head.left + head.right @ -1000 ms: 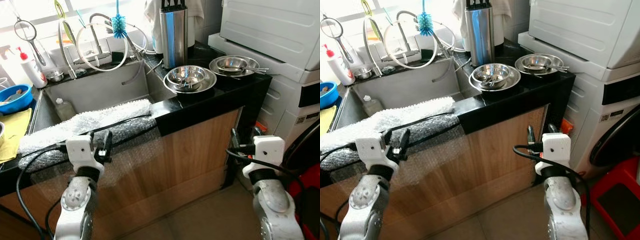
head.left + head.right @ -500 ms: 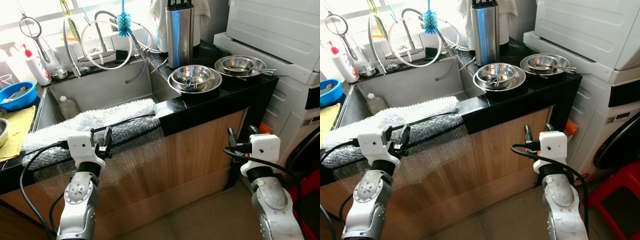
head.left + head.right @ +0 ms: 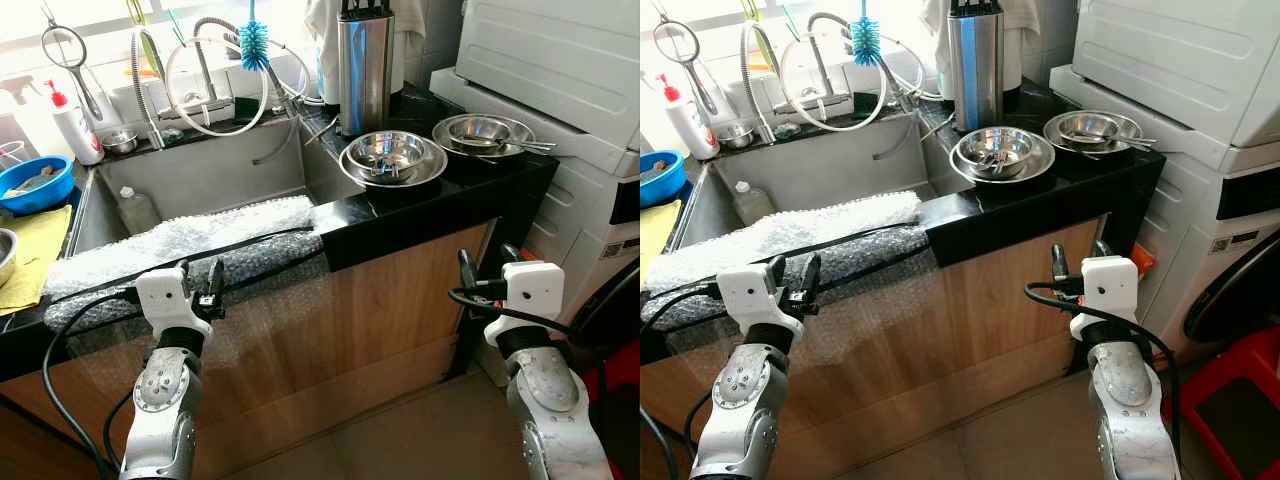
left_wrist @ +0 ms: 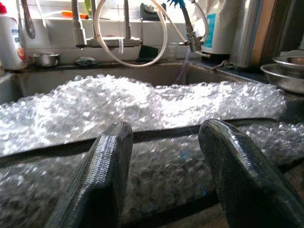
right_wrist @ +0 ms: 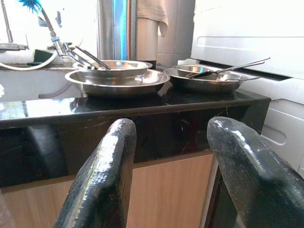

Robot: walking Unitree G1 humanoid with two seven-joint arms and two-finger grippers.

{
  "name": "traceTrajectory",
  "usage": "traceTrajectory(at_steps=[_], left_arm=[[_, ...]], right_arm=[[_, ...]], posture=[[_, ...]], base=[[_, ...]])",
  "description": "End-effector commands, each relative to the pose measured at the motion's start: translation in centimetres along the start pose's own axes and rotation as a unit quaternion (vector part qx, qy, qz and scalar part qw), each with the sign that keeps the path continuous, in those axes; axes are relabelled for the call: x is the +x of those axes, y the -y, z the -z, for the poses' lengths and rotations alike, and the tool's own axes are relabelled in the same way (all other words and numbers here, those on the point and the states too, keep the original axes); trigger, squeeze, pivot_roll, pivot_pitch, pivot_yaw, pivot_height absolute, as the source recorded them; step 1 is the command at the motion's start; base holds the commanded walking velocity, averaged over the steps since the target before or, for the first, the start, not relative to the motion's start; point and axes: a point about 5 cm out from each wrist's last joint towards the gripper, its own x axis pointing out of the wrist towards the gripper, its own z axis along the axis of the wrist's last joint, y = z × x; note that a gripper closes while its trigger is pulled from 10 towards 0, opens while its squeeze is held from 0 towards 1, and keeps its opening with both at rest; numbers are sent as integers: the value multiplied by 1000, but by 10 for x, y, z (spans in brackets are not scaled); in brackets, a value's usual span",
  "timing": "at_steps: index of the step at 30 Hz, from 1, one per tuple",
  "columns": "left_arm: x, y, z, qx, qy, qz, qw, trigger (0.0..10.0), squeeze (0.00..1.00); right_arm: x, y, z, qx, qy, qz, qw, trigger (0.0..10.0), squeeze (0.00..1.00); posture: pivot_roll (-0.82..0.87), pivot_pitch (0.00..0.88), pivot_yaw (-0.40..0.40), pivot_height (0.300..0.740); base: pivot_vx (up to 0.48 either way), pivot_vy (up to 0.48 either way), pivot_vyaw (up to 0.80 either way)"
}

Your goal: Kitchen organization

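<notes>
Two stacks of steel bowls stand on the black counter (image 3: 420, 205): a bowl in a wide plate (image 3: 392, 158) and, further right, a bowl with a spoon (image 3: 482, 133). A tall steel knife holder (image 3: 364, 60) stands behind them. My left gripper (image 3: 200, 277) is open and held low in front of the bubble wrap (image 3: 190, 240) draped over the sink's front edge. The left wrist view has that wrap (image 4: 142, 104) just beyond the open fingers. My right gripper (image 3: 488, 265) is open below the counter's right corner; its wrist view looks up at the bowls (image 5: 116, 76).
The sink (image 3: 200, 175) holds a small bottle, with a faucet (image 3: 205, 70) and blue brush (image 3: 254, 40) behind. A blue bowl (image 3: 35, 185), yellow cloth (image 3: 30, 250) and soap bottle (image 3: 72, 125) sit left. A washing machine (image 3: 560, 60) stands right, a red stool (image 3: 1230, 400) beside it.
The head view has shifted a little, so the counter sits slightly lower and more to the right in the picture. Both arms hold about the same pose, fingers still open.
</notes>
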Motion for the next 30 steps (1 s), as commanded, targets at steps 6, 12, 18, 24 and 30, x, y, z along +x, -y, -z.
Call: traceTrajectory(at_steps=[6, 12, 18, 24, 30], left_arm=[[1, 3, 1, -1, 1, 1, 1000, 10000, 0], [1, 3, 1, -2, 1, 1, 1000, 10000, 0], [0, 3, 2, 0, -2, 1, 1000, 10000, 0], [1, 2, 0, 3, 0, -1, 1000, 10000, 0], [2, 2, -1, 3, 3, -1, 1000, 10000, 0]], right_arm=[[-1, -5, 2, 8, -5, -10, 1000, 10000, 0], [-1, -2, 1, 6, -4, -9, 1000, 10000, 0], [-2, -4, 1, 5, -4, -13, 1000, 10000, 0], [-2, -8, 1, 7, -4, -20, 1000, 10000, 0], [-1, -9, 2, 7, -4, -20, 1000, 10000, 0]], posture=[[-149, 0, 94, 740], [-148, 0, 89, 740], [-147, 0, 91, 740], [-146, 0, 92, 740], [-141, 0, 91, 740]], base=[[0, 0, 0], [0, 0, 0], [0, 0, 0], [136, 0, 0], [327, 0, 0]])
